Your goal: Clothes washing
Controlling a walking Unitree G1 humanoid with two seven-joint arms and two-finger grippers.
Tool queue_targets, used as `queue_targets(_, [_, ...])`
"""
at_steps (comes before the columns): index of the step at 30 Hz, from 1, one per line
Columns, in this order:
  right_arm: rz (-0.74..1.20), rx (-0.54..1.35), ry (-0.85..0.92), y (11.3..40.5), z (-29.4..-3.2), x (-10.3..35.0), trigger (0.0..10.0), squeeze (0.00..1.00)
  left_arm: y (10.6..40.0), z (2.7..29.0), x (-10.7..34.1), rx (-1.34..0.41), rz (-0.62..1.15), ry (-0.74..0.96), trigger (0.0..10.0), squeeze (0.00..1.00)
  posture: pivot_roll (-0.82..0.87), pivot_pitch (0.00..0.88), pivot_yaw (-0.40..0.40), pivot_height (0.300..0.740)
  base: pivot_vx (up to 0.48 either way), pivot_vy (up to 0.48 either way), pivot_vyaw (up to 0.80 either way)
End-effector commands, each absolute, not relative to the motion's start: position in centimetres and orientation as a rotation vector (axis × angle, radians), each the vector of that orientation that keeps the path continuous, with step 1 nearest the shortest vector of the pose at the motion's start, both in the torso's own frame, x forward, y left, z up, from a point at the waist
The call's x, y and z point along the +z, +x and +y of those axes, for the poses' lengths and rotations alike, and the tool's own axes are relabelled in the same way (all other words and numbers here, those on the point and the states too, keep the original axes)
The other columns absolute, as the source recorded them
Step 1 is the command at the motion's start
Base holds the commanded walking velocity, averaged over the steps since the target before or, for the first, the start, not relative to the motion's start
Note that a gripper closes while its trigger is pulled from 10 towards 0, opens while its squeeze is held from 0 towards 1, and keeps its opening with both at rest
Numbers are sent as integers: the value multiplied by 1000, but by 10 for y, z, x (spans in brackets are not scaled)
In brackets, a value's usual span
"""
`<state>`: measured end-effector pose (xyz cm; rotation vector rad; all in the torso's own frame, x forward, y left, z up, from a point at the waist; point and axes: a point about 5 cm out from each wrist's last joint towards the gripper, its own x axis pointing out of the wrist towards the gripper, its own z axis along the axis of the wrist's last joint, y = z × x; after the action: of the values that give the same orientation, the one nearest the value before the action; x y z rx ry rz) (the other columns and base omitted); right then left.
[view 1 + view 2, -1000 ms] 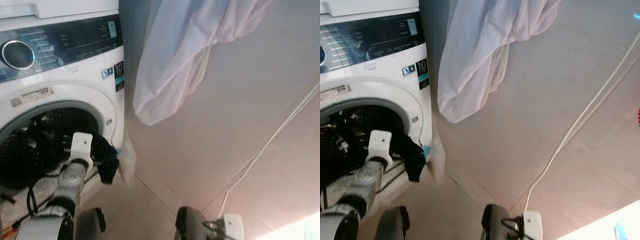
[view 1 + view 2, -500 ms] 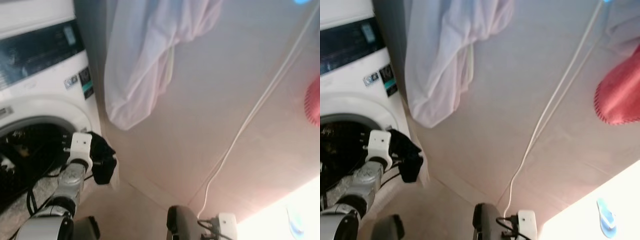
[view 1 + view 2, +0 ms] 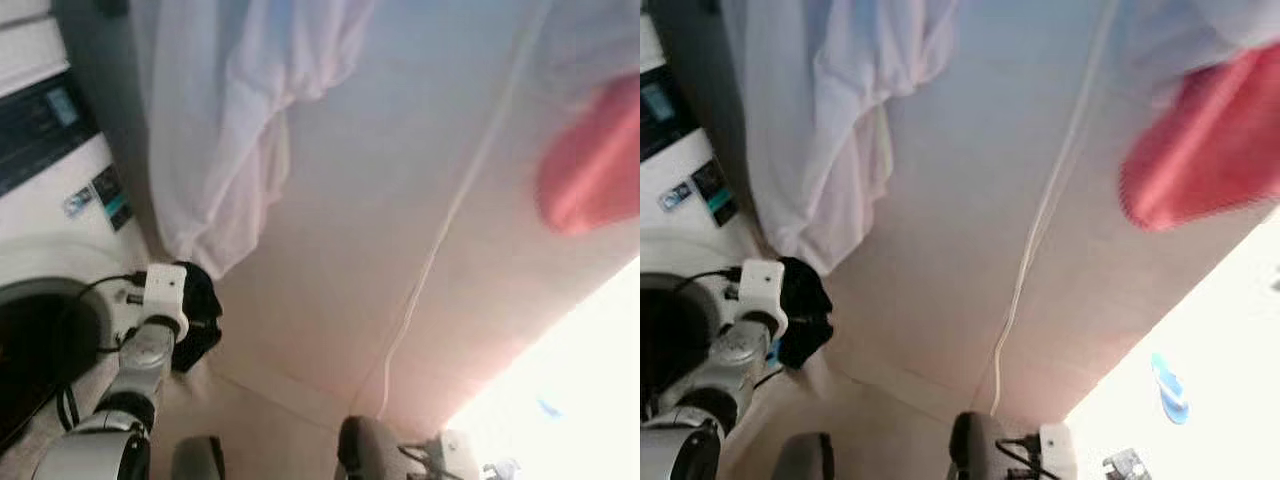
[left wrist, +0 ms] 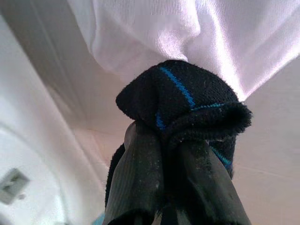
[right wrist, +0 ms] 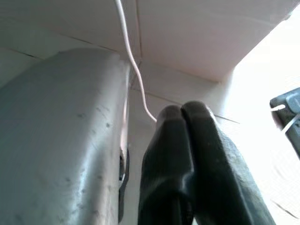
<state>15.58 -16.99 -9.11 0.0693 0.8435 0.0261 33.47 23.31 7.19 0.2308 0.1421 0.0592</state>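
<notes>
A white front-loading washing machine (image 3: 70, 215) stands at the left, its dark drum opening (image 3: 35, 365) uncovered. My left gripper (image 4: 171, 138) is shut on a black garment with blue stripes (image 4: 183, 101), held just right of the drum's rim, against the wall. The garment (image 3: 203, 318) hangs down past my white wrist block (image 3: 165, 288). My right gripper (image 5: 182, 112) hangs low with its fingers pressed together and nothing between them; its arm (image 3: 365, 452) shows at the bottom of the eye view.
A white cloth (image 3: 235, 120) hangs on the wall right of the washer, just above my left gripper. A red cloth (image 3: 590, 165) hangs further right. A white cable (image 3: 440, 235) runs down the wall. A blue slipper (image 3: 1167, 387) lies on sunlit floor.
The camera has swung right: the washer slid towards the left edge and the red cloth came into view. My left gripper still holds the black garment, now outside the drum's rim.
</notes>
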Motion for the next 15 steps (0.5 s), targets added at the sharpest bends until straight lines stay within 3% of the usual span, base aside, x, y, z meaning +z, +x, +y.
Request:
queue_targets(1, [970, 47, 70, 127, -165, -104, 10000, 0, 334, 233, 72, 59, 135, 227, 10000, 0, 179, 0, -130, 497, 0, 0, -600])
queue_targets(4, [970, 48, 70, 128, -165, -104, 10000, 0, 334, 234, 72, 59, 135, 227, 10000, 0, 178, 0, -129, 497, 0, 0, -590])
queue_targets(15, [962, 48, 68, 128, -165, -103, 10000, 0, 329, 236, 67, 53, 138, 228, 10000, 0, 179, 0, -130, 497, 0, 0, 0])
